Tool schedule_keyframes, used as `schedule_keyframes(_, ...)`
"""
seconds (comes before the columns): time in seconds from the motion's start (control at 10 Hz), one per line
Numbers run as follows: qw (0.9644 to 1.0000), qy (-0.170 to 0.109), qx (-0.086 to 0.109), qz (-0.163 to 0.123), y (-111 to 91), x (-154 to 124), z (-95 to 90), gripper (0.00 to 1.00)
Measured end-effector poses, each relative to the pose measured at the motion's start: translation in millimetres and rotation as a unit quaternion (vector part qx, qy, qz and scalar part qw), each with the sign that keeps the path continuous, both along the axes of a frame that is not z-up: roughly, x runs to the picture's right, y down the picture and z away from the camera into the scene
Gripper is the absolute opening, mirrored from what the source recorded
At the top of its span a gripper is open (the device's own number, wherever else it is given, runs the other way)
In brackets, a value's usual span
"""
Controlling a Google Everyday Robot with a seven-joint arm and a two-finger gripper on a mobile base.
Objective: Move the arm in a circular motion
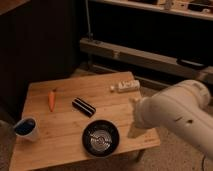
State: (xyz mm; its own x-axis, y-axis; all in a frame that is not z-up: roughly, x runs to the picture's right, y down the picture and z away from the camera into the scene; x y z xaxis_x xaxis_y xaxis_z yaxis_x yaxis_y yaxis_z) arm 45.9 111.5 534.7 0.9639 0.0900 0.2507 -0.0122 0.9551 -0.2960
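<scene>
Arm (pixel 177 119) is in from the right, low in my view — thick glossy white segments, with its rounded end over the counter (pixel 60 142) near the right edge, a couple of small dark screw holes showing on the shell. The tool (pixel 135 131) looks to be the pale blurred bit hanging under that rounded end, right at the counter's right edge, just beside the dark round bowl (pixel 101 138). I cannot tell whether it is open, closed or gripping anything. On the wooden counter: an orange carrot (pixel 51 99) left of centre, a black oblong block (pixel 84 106) lying diagonally near the middle, well apart from the carrot. The bowl sits toward the front edge, and a blue cup (pixel 26 128) is at the front left corner. A small white object (pixel 126 86) lies at the back right edge — what it is, I can't make out. Behind the counter runs a pale horizontal rail (pixel 135 56) against a dark background.
</scene>
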Motion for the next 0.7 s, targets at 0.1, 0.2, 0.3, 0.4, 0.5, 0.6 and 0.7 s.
schedule_keyframes(0.1,0.9997,-0.015,0.003,-0.02,4,-27,-7.1,0.8)
schedule_keyframes(0.2,0.9976,-0.042,0.009,-0.054,11,-71,-19.6,0.8)
schedule_keyframes(0.3,0.9955,-0.058,0.014,-0.075,13,-97,-26.8,0.8)
schedule_keyframes(0.4,0.9923,-0.077,0.018,-0.095,14,-125,-35.4,0.8)
schedule_keyframes(0.5,0.9872,-0.096,0.03,-0.124,7,-157,-44.5,0.8)
schedule_keyframes(0.6,0.9825,-0.11,0.04,-0.145,-2,-180,-51.7,0.8)
schedule_keyframes(0.7,0.9785,-0.123,0.046,-0.159,-12,-196,-56.9,0.8)
